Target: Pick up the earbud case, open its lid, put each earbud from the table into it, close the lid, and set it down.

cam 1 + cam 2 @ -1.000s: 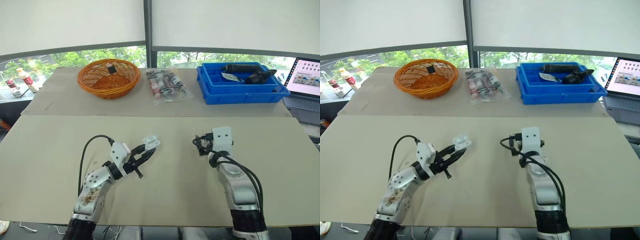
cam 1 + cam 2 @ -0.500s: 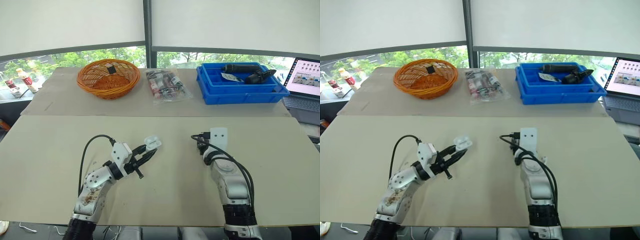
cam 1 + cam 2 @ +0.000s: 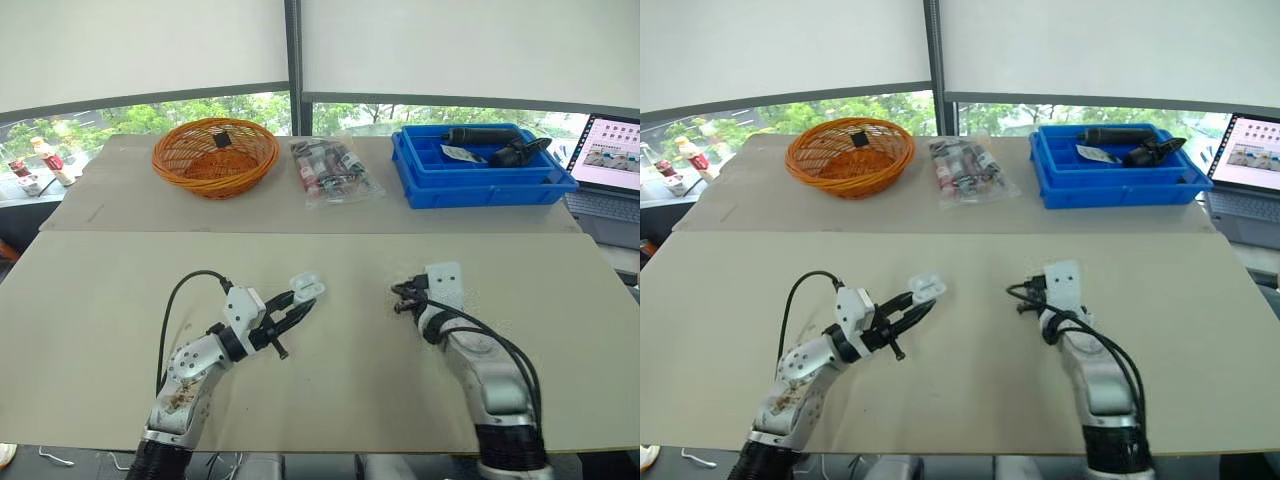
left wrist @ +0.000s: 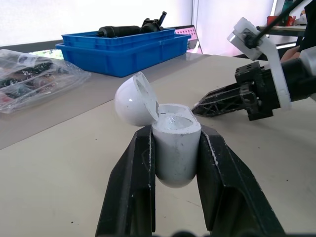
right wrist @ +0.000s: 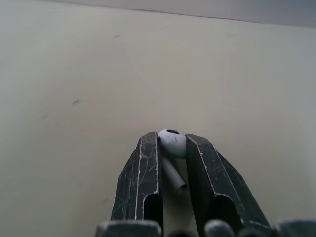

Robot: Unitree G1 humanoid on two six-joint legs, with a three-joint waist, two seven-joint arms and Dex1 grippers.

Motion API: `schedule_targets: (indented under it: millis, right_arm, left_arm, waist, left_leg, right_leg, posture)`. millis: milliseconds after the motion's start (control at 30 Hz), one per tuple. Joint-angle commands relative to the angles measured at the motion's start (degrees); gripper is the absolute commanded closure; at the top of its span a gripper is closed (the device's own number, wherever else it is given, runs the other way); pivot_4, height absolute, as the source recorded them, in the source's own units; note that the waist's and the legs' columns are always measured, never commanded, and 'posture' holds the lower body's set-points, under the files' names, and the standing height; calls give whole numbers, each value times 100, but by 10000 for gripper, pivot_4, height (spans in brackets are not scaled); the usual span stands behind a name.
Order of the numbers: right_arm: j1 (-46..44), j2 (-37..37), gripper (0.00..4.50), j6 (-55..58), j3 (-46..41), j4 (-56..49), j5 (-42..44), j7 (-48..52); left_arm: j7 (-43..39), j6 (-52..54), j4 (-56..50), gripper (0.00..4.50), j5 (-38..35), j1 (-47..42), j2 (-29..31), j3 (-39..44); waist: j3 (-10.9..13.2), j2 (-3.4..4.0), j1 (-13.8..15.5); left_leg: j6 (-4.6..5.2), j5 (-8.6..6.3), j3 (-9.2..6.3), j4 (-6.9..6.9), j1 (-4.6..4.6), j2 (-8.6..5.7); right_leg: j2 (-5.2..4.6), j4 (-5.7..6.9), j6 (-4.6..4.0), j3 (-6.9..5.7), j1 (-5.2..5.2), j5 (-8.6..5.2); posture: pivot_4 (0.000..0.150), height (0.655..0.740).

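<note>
Clamping the open earbud case [image 4: 175, 153] in my left tool [image 4: 175, 132], I judged my right tool [image 5: 172, 137], pinching an earbud [image 5: 172, 142], should lower it stem-first, slowly.

you're looking at a lab or test-bench office, not a home. long work table [image 3: 100, 300] w/ tan sheets over it, pushed up vs a row of windows [image 3: 140, 117], white roller blinds [image 3: 150, 50] most of the way down, trees outside. along the table's far edge: wicker basket [image 3: 215, 186] at left, clear bag [image 3: 330, 172] of small items mid, blue plastic bin [image 3: 490, 190] w/ dark gear at right. open laptop [image 3: 608, 158] just past the table's right edge.
</note>
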Motion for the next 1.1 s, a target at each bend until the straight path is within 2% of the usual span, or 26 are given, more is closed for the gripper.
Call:
schedule_targets:
  millis: [33,133,300,467,567,733,1100]
  right_arm:
    - [144,-1116,41762,-361,-46,-794,578,1605]
    - [491,-2253,41762,-1217,-138,-994,818,3006]
    - [1010,-3663,41763,-2550,-269,-707,811,4712]
    - [1646,-4643,41763,-3966,-315,97,370,5673]
    - [1797,-4886,41763,-4545,-291,495,251,5957]
    - [1510,-4847,41763,-4787,-153,893,141,6016]
    - [972,-4778,41763,-4688,359,1271,-62,6138]
  left_arm:
    - [42,45,-437,38852,-66,160,82,20]
    - [33,156,-707,38852,-119,373,190,39]
    - [43,286,-1010,38852,-170,620,335,71]
    - [35,459,-1352,38852,-244,867,488,104]
    - [44,540,-1452,38852,-287,945,564,122]
    - [80,628,-1585,38852,-337,1018,633,134]
    - [113,732,-1678,38852,-335,1076,621,93]
  waist:
    - [4,2,5]
    - [6,0,10]
    - [13,-8,13]
    - [19,-17,27]
    - [20,-19,28]
    - [20,-18,7]
    - [20,-18,44]
  left_leg:
    - [0,0,0,0,-1,0]
    - [1,-1,0,-1,-1,1]
    - [2,-1,0,-3,2,2]
    - [2,-1,2,-3,3,2]
    - [2,-1,3,-3,4,1]
    - [2,-1,3,-3,8,2]
    - [1,-1,3,-3,8,2]
  right_leg:
    - [0,-3,0,0,0,0]
    - [0,-13,1,-2,6,-1]
    - [0,-22,2,-6,13,-1]
    - [-1,-25,2,-5,16,-1]
    - [-3,-25,2,-5,16,0]
    - [0,-20,1,-3,16,0]
    - [-2,-21,0,-3,17,1]
  posture:
    - [1500,7282]
    - [1500,7282]
    - [1500,7282]
    - [1500,7282]
    - [1500,7282]
    - [1500,7282]
    - [1500,7282]
